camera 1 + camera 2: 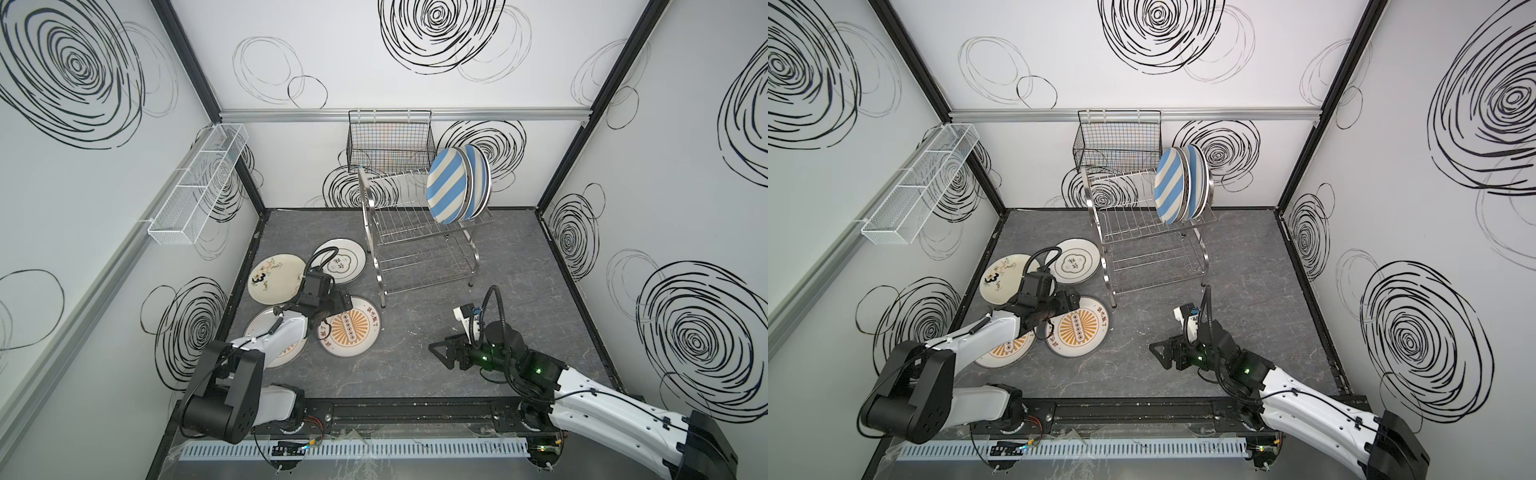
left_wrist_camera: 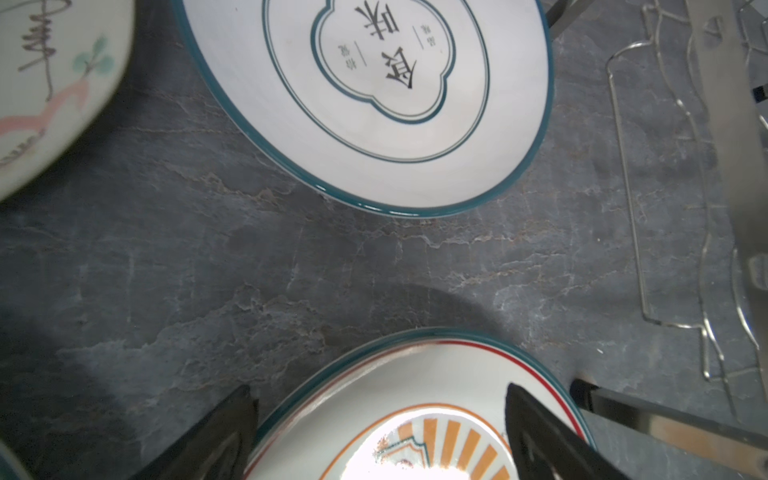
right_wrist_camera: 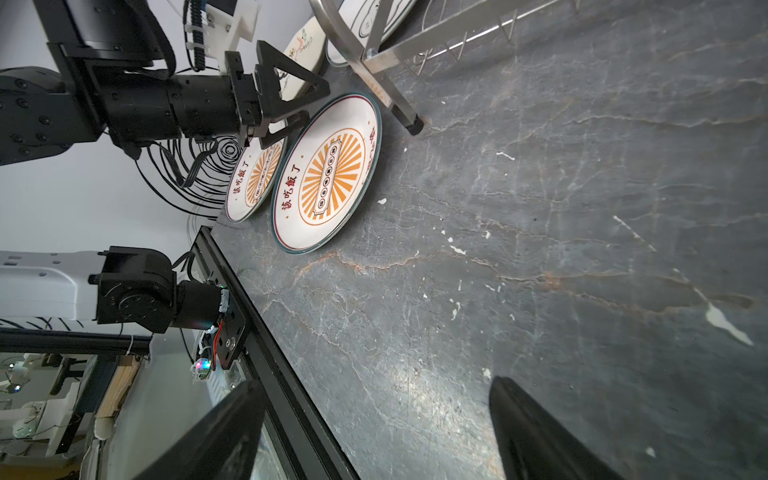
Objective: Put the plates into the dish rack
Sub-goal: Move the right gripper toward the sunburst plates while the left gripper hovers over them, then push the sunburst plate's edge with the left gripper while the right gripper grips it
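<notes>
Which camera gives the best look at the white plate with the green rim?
The left wrist view: the green-rimmed plate looms large, its characters sharp. Both top views show it small beside the dish rack, partly crossed by a cable. The right wrist view catches only a part behind the rack's frame.

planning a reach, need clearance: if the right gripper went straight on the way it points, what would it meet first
Hard to say; the exact line the open right gripper points along is unclear, so what it would meet first can't be told from these views.
</notes>
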